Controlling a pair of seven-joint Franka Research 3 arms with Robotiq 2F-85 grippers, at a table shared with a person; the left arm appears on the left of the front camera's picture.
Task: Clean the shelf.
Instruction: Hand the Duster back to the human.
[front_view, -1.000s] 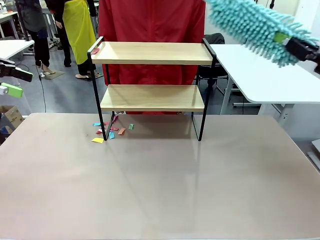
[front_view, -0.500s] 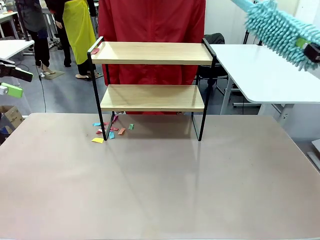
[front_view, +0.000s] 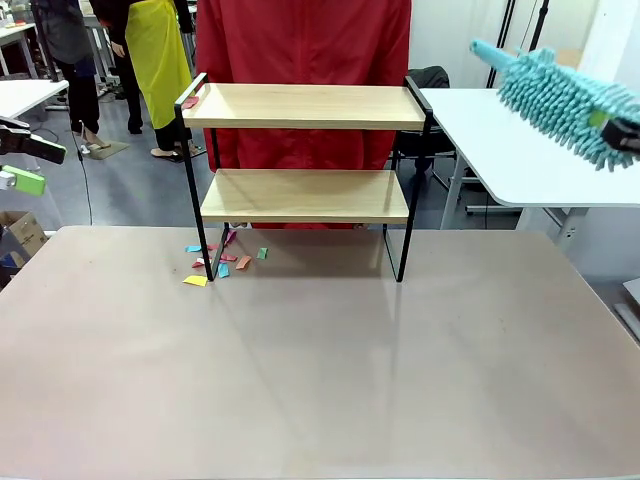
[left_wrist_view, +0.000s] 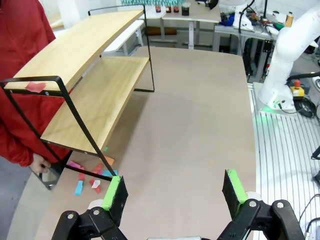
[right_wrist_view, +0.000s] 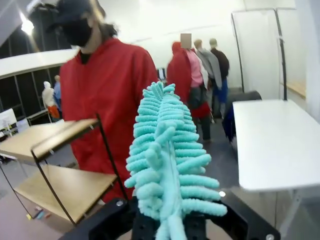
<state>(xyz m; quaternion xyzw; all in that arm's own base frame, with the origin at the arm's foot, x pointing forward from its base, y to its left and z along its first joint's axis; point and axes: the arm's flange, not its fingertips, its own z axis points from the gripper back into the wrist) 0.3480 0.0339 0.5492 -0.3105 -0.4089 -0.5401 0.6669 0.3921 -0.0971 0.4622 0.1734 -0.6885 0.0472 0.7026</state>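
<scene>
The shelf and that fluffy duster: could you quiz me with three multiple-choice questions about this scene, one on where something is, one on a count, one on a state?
1. Where do the paper scraps lie?
A. on the table by the shelf's left leg
B. on the lower board
C. on the floor

2. How many wooden boards has the shelf?
A. one
B. two
C. three

3. How is the left gripper?
A. shut on a cloth
B. shut on the duster
C. open, holding nothing

Answers: 1 A, scraps cluster there; 2 B, two boards show; 3 C, its green pads stand apart; the right gripper holds the duster.
</scene>
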